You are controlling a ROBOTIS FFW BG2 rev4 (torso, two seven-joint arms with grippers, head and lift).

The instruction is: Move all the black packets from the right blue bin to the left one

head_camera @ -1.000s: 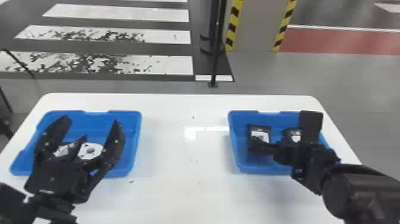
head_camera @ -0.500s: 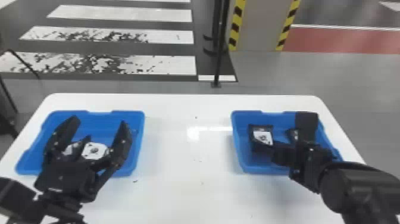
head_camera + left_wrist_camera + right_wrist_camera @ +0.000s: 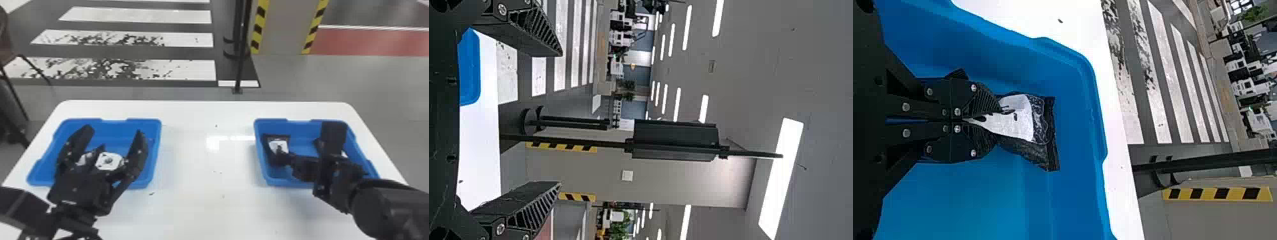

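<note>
Right tool (image 3: 283, 157) clamped on black packet (image 3: 278, 145), by left wall of right bin (image 3: 271, 120), near right edge of surface (image 3: 204, 198). Second packet (image 3: 317, 143) same bin, toward its right wall, partly hidden. Left tool (image 3: 113, 131) open, fingers spread, across left bin (image 3: 142, 120) in head view, near surface's left edge; white-labelled packets (image 3: 108, 161) inside, partly hidden.
</note>
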